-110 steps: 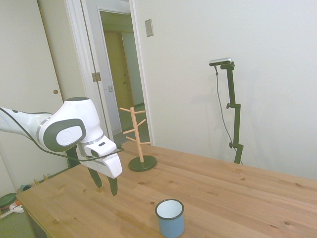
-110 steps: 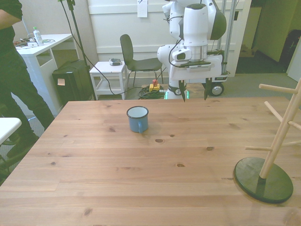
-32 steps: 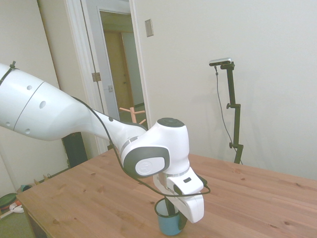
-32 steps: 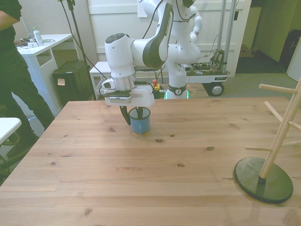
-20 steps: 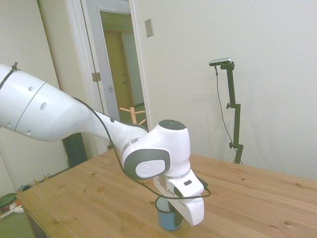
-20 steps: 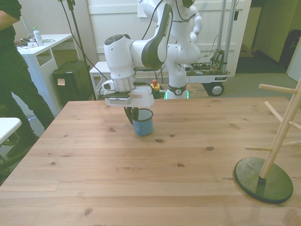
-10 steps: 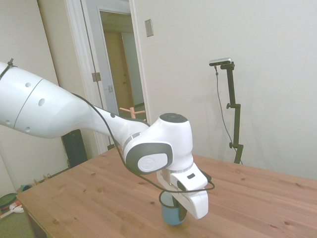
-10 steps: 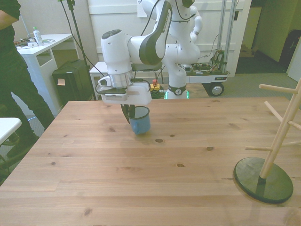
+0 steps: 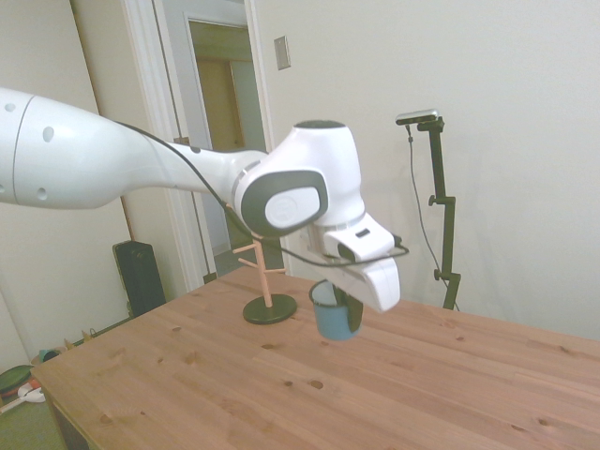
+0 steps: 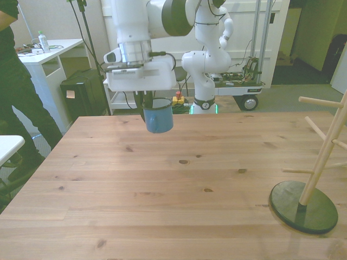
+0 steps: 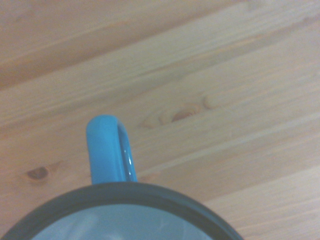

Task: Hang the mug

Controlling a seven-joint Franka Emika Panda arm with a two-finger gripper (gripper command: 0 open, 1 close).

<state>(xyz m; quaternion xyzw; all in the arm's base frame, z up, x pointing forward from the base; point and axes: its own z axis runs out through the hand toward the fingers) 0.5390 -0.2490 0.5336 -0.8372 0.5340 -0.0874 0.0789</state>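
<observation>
The light-blue mug (image 10: 159, 121) hangs in the air well above the wooden table (image 10: 173, 206), near its far edge on the front view's left. My gripper (image 10: 147, 107) is shut on the mug's wall at the rim, one finger inside and one outside. In the side view the mug (image 9: 330, 319) hangs slightly tilted under the gripper (image 9: 345, 307). The wrist view shows the mug's dark rim (image 11: 115, 192) and blue handle (image 11: 106, 152) over the table boards. The wooden mug rack (image 10: 324, 154) stands on its dark round base (image 10: 303, 207) at the front view's right.
A person (image 10: 13, 81) stands beside the table at the front view's left edge. In the side view the rack (image 9: 266, 281) stands just behind the arm, near the table's far edge. The rack's pegs (image 10: 317, 129) point out to different sides.
The gripper closed on the mug's rim on the table and has lifted it clear, rising a good way in the last half second. The rack has not moved.
</observation>
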